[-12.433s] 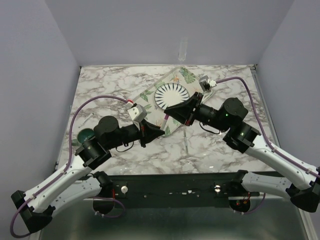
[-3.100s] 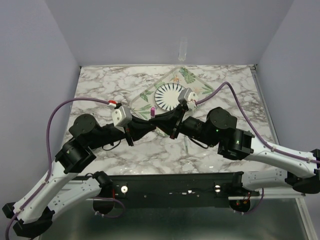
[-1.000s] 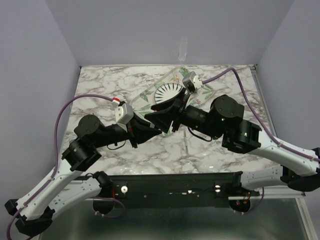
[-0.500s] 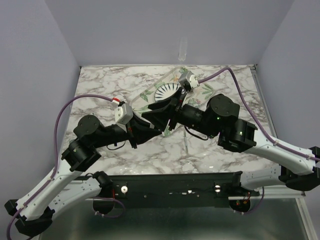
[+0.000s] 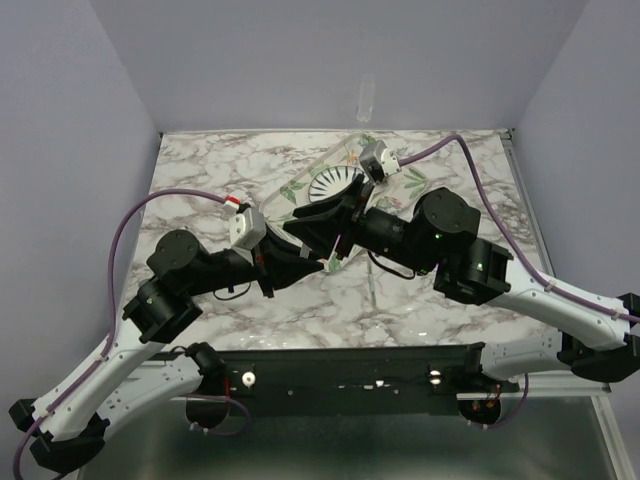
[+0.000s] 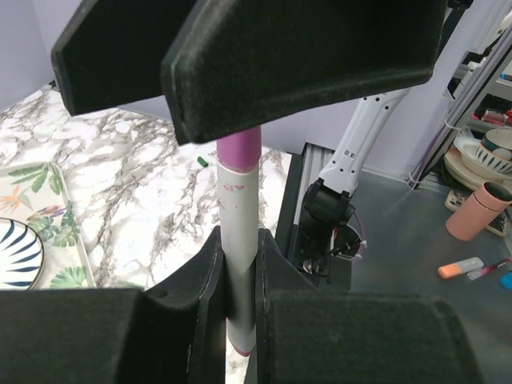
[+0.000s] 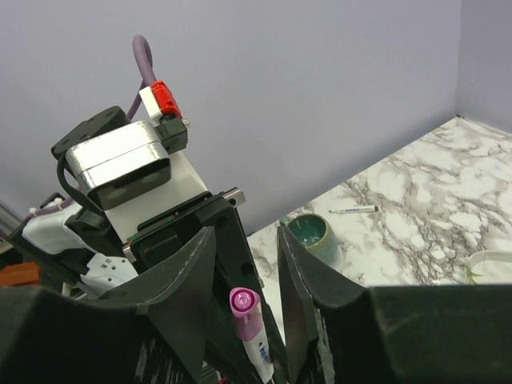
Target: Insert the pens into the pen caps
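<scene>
Left tool [image 6: 240,280] clenches slim white-and-pink plastic pen [image 6: 238,210] mid-barrel, likely light, stiff, slick; released right tool [image 7: 246,244] straddles its tip.

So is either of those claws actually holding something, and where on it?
Yes. The left end effector clamps a pen by its white barrel, pink cap up. The right end effector sits open around the cap, not touching it.
</scene>
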Robot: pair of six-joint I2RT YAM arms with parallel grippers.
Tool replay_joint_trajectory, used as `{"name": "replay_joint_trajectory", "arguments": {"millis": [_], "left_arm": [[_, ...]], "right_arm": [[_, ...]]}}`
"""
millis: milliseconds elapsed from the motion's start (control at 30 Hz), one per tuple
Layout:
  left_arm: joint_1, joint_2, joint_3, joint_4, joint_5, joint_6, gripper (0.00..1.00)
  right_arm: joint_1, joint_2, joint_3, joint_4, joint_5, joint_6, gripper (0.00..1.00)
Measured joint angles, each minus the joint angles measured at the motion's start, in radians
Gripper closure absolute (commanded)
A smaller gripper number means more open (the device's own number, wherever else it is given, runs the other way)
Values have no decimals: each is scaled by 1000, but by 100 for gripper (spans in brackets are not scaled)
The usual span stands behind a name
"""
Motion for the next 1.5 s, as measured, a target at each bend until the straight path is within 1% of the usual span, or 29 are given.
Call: {"name": "replay_joint_trajectory", "arguments": {"millis": [67,100,133,200,233,267,500,733,967,1133,1233,1333,1500], "left_arm": [[0,0,0,0,2,0,100],[0,0,0,0,2,0,100],[0,0,0,0,2,0,100],[0,0,0,0,3,0,100],[0,0,0,0,6,0,100],[0,0,0,-1,11,0,100],[0,-19,-2,-2,9,-1,100],[-2,-9,3,-45,9,1,100],[-5,31,85,-167,6,60,100],[-10,64,126,-272,-4,116,100],[-10,84,130,-304,-8,127,100],[-10,98,130,-327,-8,127,100],[-8,103,143,-334,-33,128,100]], "right_arm": [[-2,0,-4,0,-4,0,57],[-2,0,-6,1,-6,0,60],[-2,0,-9,2,-8,0,72],[-2,0,-18,3,-11,-6,86],[-3,0,-23,5,-14,-4,97],[-3,0,-29,13,-20,-6,99],[-4,-3,-58,70,-66,-17,99],[-13,-34,-143,147,-95,-29,99],[-25,-37,-163,151,-126,-38,99],[-36,-66,-237,190,-121,-24,99],[-44,-80,-301,253,-115,-13,99],[-49,-93,-377,363,-113,3,99],[-52,-74,-407,465,-111,36,99]]}}
